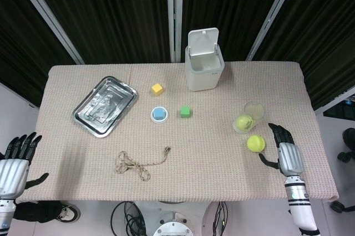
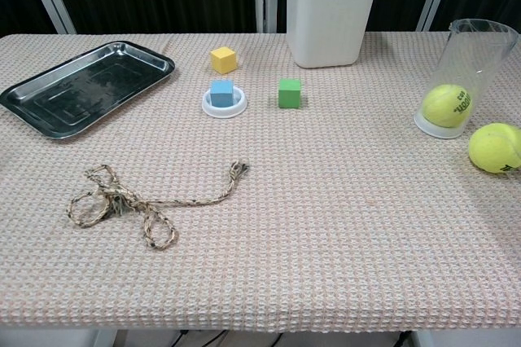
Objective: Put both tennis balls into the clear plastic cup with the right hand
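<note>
The clear plastic cup (image 1: pixel 248 117) (image 2: pixel 467 70) stands upright at the table's right side, with one tennis ball (image 1: pixel 243 122) (image 2: pixel 447 106) inside at its bottom. The second tennis ball (image 1: pixel 255 143) (image 2: pixel 494 147) lies on the cloth just in front of the cup. My right hand (image 1: pixel 284 150) hovers open just right of that ball, fingers spread, thumb toward it, holding nothing. My left hand (image 1: pixel 14 158) is open off the table's front left edge. Neither hand is visible in the chest view.
A white bin (image 1: pixel 204 61) with raised lid stands at the back centre. A steel tray (image 1: pixel 105 105) sits left. A yellow cube (image 1: pixel 157 88), green cube (image 1: pixel 186 112), blue cube on a white disc (image 1: pixel 159 114) and a knotted rope (image 1: pixel 138 163) lie mid-table.
</note>
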Tool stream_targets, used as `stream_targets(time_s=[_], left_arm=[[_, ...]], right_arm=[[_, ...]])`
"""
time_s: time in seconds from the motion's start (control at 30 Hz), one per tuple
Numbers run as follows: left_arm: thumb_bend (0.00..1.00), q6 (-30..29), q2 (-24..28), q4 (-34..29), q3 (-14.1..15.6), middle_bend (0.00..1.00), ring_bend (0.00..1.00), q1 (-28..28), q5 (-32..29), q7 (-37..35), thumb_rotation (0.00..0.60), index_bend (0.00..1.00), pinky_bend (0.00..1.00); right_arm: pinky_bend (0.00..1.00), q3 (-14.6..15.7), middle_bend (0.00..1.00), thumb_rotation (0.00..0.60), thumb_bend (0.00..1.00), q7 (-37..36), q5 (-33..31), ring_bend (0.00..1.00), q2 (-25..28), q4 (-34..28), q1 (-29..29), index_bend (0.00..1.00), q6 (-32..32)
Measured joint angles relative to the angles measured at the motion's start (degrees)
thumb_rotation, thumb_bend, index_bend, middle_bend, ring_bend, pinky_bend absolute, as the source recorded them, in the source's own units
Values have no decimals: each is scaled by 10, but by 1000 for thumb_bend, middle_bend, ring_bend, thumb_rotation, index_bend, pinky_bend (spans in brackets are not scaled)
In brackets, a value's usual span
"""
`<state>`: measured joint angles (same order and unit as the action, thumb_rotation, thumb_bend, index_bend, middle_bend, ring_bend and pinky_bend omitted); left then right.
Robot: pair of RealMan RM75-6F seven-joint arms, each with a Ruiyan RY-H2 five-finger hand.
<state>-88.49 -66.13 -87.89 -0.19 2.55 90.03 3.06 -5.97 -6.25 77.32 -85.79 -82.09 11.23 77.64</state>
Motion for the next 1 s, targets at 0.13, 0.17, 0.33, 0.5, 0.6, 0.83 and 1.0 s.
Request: stream_targets(time_s=[0.13, 0.17, 0.33, 0.5, 0.6, 0.83, 1.0], left_arm=[[59, 2, -2, 8, 0, 0, 0, 1, -1, -7, 600, 50, 20], [59, 3, -2, 9, 0, 0, 0, 1, -2, -9, 600, 50, 20], [59, 5, -2, 14, 0, 0, 0, 2, -2, -16, 600, 50, 20], [60, 6, -2, 19, 0, 0, 0, 2, -5, -21, 600, 50, 20], [59, 7, -3, 21, 0, 0, 0, 2, -6, -23, 600, 51, 20], [59, 7, -3, 21, -1, 0, 0, 2, -6, -23, 600, 51, 20], [59, 9, -3, 22, 0, 0, 0, 1, -9, -23, 600, 52, 20]], right_arm=[[11, -9, 50, 600, 176, -7, -18, 0, -16, 11, 0, 0, -8], [11, -10, 50, 600, 176, -8, -23, 0, -18, 14, 0, 0, -13], [13, -21, 52, 600, 176, -9, -54, 0, -31, 30, 9, 0, -53], [92, -28, 68, 600, 180, -1, -65, 0, -41, 36, 17, 0, -69], [146, -30, 91, 600, 184, 9, -74, 0, -44, 36, 18, 0, -74], [222, -31, 141, 600, 197, 31, -89, 35, -48, 33, 21, 2, -86], [296, -33, 199, 600, 210, 43, -98, 99, -55, 35, 24, 52, -94]])
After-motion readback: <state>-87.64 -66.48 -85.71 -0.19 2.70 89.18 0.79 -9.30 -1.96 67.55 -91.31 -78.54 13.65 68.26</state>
